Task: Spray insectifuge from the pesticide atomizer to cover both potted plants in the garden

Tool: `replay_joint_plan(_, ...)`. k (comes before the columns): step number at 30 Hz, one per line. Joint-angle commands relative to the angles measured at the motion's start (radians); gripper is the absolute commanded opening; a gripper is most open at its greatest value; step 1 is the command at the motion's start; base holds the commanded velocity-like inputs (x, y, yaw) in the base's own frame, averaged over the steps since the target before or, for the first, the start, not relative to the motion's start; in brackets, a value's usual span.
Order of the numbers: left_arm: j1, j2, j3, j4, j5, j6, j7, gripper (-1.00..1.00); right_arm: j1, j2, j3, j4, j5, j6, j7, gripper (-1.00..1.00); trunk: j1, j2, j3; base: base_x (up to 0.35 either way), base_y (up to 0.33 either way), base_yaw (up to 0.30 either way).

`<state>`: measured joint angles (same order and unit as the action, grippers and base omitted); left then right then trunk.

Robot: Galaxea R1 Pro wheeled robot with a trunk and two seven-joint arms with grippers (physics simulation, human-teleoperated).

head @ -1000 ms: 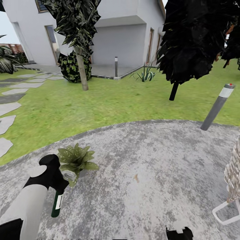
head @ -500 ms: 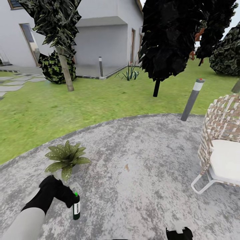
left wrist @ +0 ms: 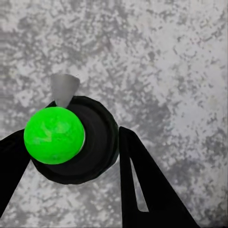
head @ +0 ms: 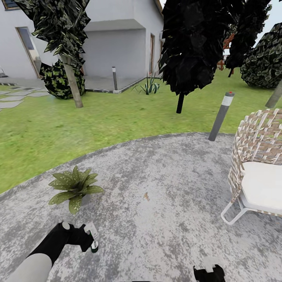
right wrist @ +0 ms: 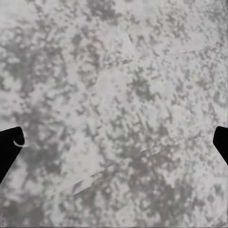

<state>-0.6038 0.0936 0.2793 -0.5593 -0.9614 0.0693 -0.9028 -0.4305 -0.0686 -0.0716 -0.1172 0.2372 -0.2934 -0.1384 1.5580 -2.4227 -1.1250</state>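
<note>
1. One left tool (head: 91, 237) hangs low over the grey paving (head: 176, 196), its two fingers (left wrist: 142, 185) closed on either side of the single pesticide atomizer (head: 94, 245).
2. In the left wrist view the atomizer's black head (left wrist: 92, 142) sits between the fingers, with a bright green ball (left wrist: 53, 135) on it.
3. One potted plant (head: 74, 187) stands on the paving near its lawn-side edge, apart from the atomizer.
4. One right tool (head: 209, 271) shows at the lower edge; its finger tips sit far apart, with bare paving between them.
5. One woven chair (head: 258, 164) stands at the paving's right side; two bollard lamps (head: 220, 116) stand beyond.
</note>
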Motion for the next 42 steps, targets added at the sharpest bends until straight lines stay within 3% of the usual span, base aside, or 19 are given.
replay_joint_plan(1, -0.001, -0.001, 0.005, 0.005, -0.002, -0.002, -0.006, -1.0, -0.001, 0.0, -0.004, -0.016, 0.017, -0.004, 0.025, 1.0, 0.0, 0.0, -0.001, 0.0, 0.0, 0.0)
replay_joint_plan(5, -0.002, -0.001, 0.001, 0.041, -0.003, -0.016, -0.022, -1.0, -0.001, -0.01, 0.02, -0.148, 0.07, -0.004, 0.237, 1.0, 0.0, 0.0, -0.001, 0.0, 0.0, 0.0)
replay_joint_plan(9, -0.013, -0.002, -0.001, 0.057, -0.014, -0.016, -0.135, -1.0, -0.001, -0.019, 0.025, -0.254, 0.134, -0.003, 0.413, 1.0, 0.0, 0.0, -0.001, 0.0, 0.0, 0.0)
replay_joint_plan(10, -0.016, -0.004, -0.002, 0.056, -0.016, -0.015, -0.173, -1.0, -0.001, -0.023, 0.025, -0.285, 0.167, -0.002, 0.467, 1.0, 0.0, 0.0, -0.001, 0.0, 0.0, 0.0)
replay_joint_plan(14, -0.019, -0.013, -0.007, 0.048, -0.018, -0.013, -0.25, -1.0, -0.008, -0.026, 0.024, -0.382, 0.252, 0.001, 0.669, 1.0, 0.0, 0.0, -0.001, 0.0, 0.0, 0.0)
replay_joint_plan(18, -0.02, -0.019, -0.069, 0.044, -0.018, -0.009, -0.277, -1.0, -0.015, -0.026, 0.024, -0.472, 0.274, 0.004, 0.823, 1.0, 0.0, 0.0, -0.001, 0.0, 0.0, 0.0)
replay_joint_plan(19, -0.021, -0.021, -0.103, 0.043, -0.018, -0.006, -0.288, -1.0, -0.016, -0.026, 0.024, -0.49, 0.275, 0.005, 0.864, 1.0, 0.0, 0.0, -0.001, 0.0, 0.0, 0.0)
replay_joint_plan(23, -0.021, -0.03, -0.129, 0.021, -0.018, -0.004, -0.31, -1.0, -0.02, -0.025, 0.024, -0.516, 0.275, 0.005, 0.894, 1.0, 0.0, 0.0, -0.001, 0.0, 0.0, 0.0)
replay_joint_plan(28, -0.021, -0.038, -0.137, -0.008, -0.019, -0.005, -0.311, -1.0, -0.02, -0.018, 0.028, -0.52, 0.278, 0.004, 0.9, 1.0, 0.0, 0.0, -0.001, 0.0, 0.0, 0.0)
replay_joint_plan(29, -0.021, -0.041, -0.142, -0.01, -0.019, -0.004, -0.309, -1.0, -0.02, -0.017, 0.032, -0.519, 0.278, 0.004, 0.9, -1.0, 0.0, 0.0, -0.001, 0.0, 0.0, 0.0)
replay_joint_plan(33, -0.021, -0.052, -0.198, -0.013, -0.02, -0.004, -0.303, -1.0, -0.021, -0.014, 0.096, -0.519, 0.277, 0.004, 0.901, -1.0, 0.0, 0.0, -0.001, 0.0, 0.0, 0.0)
replay_joint_plan(37, -0.021, -0.078, -0.219, -0.014, -0.021, -0.005, -0.298, -1.0, -0.021, 0.002, 0.154, -0.522, 0.275, 0.003, 0.902, -1.0, 0.0, 0.0, -0.001, 0.0, 0.0, 0.0)
replay_joint_plan(42, -0.021, -0.117, -0.222, -0.016, -0.035, -0.013, -0.297, -1.0, -0.022, 0.045, 0.167, -0.551, 0.275, 0.004, 0.908, -1.0, 0.0, 0.0, -0.001, 0.0, 0.0, 0.0)
